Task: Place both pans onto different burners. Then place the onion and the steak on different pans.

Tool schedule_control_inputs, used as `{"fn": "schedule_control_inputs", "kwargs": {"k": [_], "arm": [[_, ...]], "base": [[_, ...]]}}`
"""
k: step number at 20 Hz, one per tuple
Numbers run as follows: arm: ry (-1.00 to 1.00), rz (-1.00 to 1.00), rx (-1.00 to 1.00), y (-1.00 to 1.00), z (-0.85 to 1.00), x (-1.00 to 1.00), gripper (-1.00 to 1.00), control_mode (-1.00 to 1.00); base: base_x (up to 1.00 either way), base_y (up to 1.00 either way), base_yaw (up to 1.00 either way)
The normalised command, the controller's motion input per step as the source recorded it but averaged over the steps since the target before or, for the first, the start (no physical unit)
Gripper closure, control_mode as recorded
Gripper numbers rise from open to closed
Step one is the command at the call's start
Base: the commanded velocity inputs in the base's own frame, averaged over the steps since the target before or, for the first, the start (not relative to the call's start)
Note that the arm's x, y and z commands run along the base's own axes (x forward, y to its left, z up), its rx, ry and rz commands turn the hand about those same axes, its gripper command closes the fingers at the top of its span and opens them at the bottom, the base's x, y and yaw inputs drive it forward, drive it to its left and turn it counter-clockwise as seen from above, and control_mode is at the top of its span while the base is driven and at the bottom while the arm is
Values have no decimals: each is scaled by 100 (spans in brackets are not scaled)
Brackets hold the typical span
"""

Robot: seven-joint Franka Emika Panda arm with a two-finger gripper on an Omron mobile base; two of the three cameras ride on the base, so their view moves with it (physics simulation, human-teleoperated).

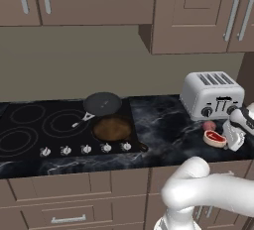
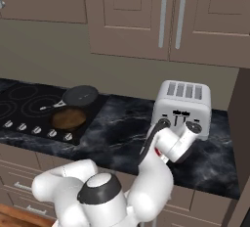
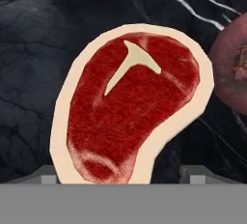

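Note:
The steak (image 3: 130,107), a flat red slab with a white fat rim, lies on the dark marble counter (image 1: 163,125) in front of the toaster. My gripper (image 3: 120,175) hangs right over it, open, with one fingertip on each side of its near end. In the left base view the gripper (image 1: 232,142) stands just right of the steak (image 1: 215,137). The pinkish onion (image 1: 209,125) rests just behind the steak, apart from the fingers, and shows as the onion (image 3: 231,68) at the hand view's right edge. The dark pan (image 1: 102,103) and the brown pan (image 1: 112,128) sit on the cooktop's right burners.
A silver toaster (image 1: 212,94) stands close behind the onion and my hand. The black cooktop (image 1: 30,125) has bare burner rings on its left, with knobs (image 1: 86,149) along its front. Wall cabinets hang above, and the counter edge runs just in front of the steak.

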Motion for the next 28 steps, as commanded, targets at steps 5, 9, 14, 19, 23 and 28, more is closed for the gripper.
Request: {"fn": "schedule_control_inputs", "kwargs": {"k": [5,9,14,19,23,28], "arm": [[0,-2,0,7,-3,0,100,-100],[0,-2,0,0,0,-1,100,-100],[0,-2,0,0,0,-7,100,-100],[-1,-1,0,0,25,-28,100,-100],[-3,0,0,0,61,-26,100,-100],[-1,0,0,14,43,-15,100,-100]], "base": [[0,0,0],[0,0,0],[0,0,0],[0,0,0],[0,0,0],[0,0,0]]}}
